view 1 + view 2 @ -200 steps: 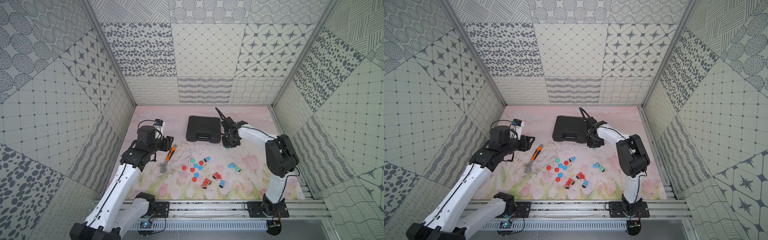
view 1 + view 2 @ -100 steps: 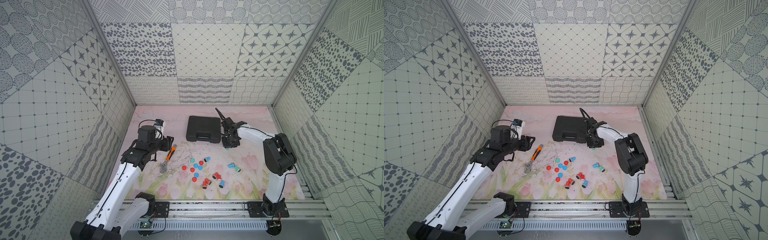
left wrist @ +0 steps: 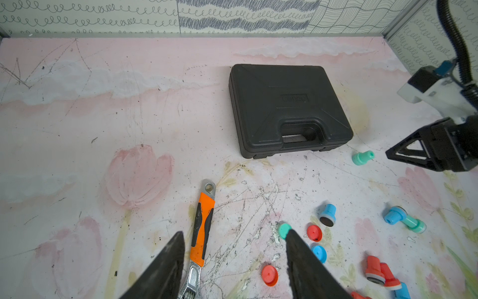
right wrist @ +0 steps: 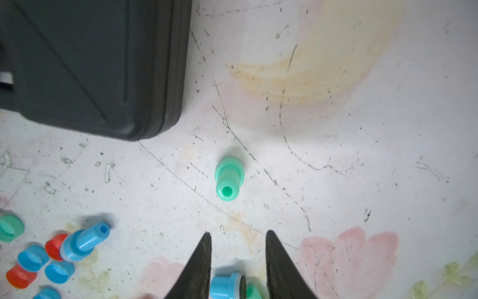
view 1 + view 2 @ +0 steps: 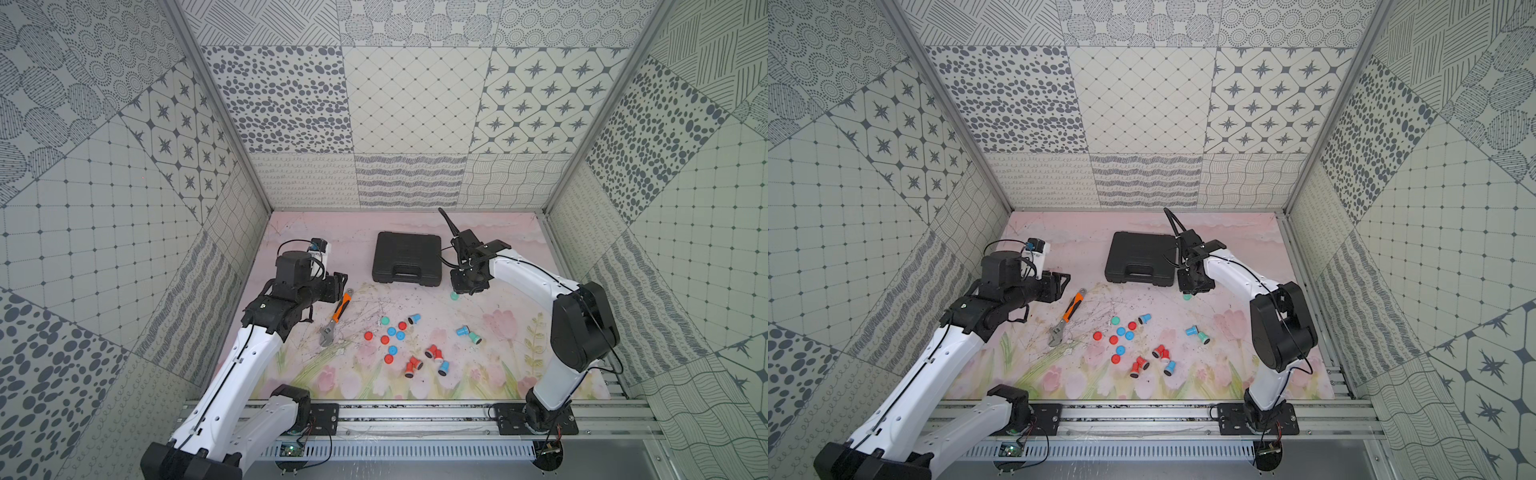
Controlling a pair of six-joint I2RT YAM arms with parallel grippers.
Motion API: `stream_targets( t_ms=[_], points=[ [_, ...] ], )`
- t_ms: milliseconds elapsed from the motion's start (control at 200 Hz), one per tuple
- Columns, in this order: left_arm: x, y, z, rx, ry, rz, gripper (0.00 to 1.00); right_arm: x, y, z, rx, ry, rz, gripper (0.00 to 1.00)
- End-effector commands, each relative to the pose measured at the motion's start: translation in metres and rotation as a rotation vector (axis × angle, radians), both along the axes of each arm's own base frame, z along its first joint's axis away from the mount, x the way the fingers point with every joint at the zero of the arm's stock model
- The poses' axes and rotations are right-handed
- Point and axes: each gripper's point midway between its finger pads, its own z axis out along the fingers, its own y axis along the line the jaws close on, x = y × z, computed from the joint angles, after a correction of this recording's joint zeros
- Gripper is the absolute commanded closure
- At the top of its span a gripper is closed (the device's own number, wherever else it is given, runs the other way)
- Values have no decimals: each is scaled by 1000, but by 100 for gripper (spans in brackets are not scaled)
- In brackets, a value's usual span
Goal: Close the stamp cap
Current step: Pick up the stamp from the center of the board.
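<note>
currently right pincer (image 4: 238, 232) parted, empty, green stamp (image 4: 229, 178) just beyond tips; left pincer (image 3: 234, 231) parted, empty.

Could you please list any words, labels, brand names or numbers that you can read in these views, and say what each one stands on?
No text is readable in any view.
On the black case: an embossed label on the lid, too blurred to read.
On the wrench: no legible marking.
On the green stamp: plain, no print seen.
</note>
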Motion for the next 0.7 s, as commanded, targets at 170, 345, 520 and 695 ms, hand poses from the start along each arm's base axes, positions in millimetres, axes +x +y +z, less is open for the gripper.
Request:
stream_targets(
  t_ms=[170, 345, 520, 695],
  points=[
    [-2, 1, -1, 11, 5, -12, 37, -79, -11, -7, -83, 121, 83, 64],
    [-3, 0, 0, 10, 3, -13, 37, -104, -19, -17, -147, 185, 107, 63],
    [-3, 1, 0, 10, 1, -12, 37, -108, -20, -32, -206, 223, 115, 61],
    [-3, 2, -1, 14, 3, -7, 37, -115, -21, -46, -224, 257, 120, 61]
  ],
)
